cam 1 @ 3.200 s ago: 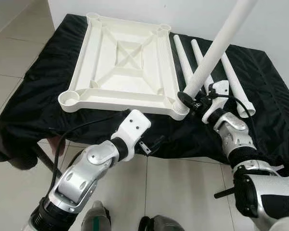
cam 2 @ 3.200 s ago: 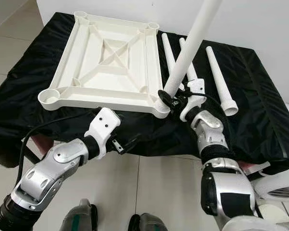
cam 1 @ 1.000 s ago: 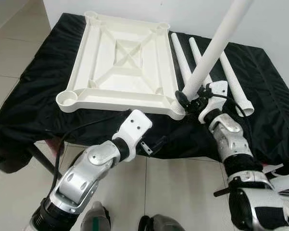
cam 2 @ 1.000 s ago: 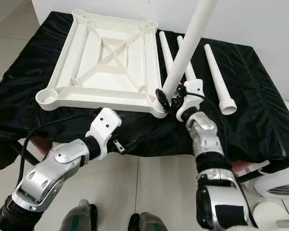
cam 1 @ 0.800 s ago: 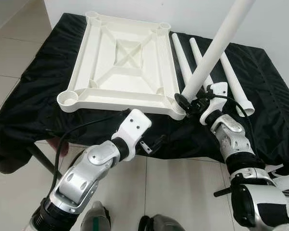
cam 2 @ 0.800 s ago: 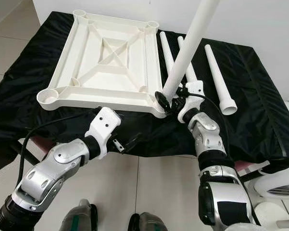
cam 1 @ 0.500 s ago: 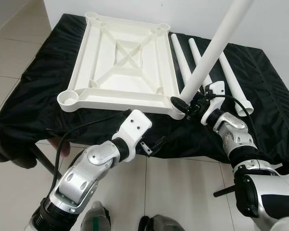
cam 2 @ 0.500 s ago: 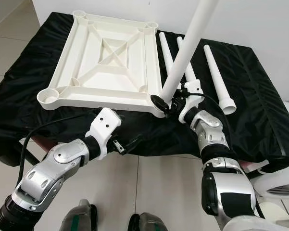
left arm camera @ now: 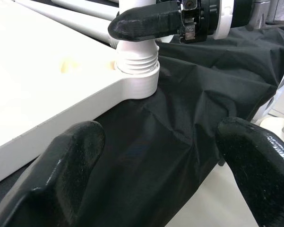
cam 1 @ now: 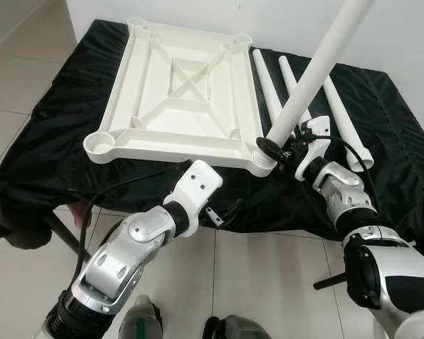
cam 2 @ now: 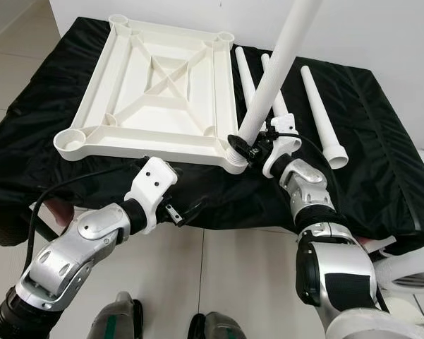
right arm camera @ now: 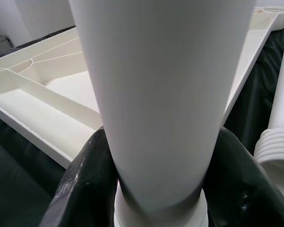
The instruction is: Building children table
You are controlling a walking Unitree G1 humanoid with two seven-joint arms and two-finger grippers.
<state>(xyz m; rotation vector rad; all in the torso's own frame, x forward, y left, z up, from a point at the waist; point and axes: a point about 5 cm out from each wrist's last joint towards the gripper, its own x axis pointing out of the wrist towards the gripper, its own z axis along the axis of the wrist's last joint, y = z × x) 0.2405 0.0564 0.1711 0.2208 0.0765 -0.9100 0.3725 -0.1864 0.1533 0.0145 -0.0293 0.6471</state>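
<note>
- Overhead, from the left eye: a white tabletop [cam 1: 183, 92] lies upside down on a black cloth [cam 1: 70, 113]. The right gripper [cam 1: 276, 146] is clenched around a tilted white leg [cam 1: 314, 78], its base at the near right corner socket [cam 1: 266, 164].
- Right eye: three spare legs [cam 2: 317, 113] lie beside the tabletop, so most assembly seems left.
- Left wrist: the left gripper [left arm camera: 156, 161] hangs released above the cloth.
- Right wrist: fingers [right arm camera: 85, 179] hug the leg.
</note>
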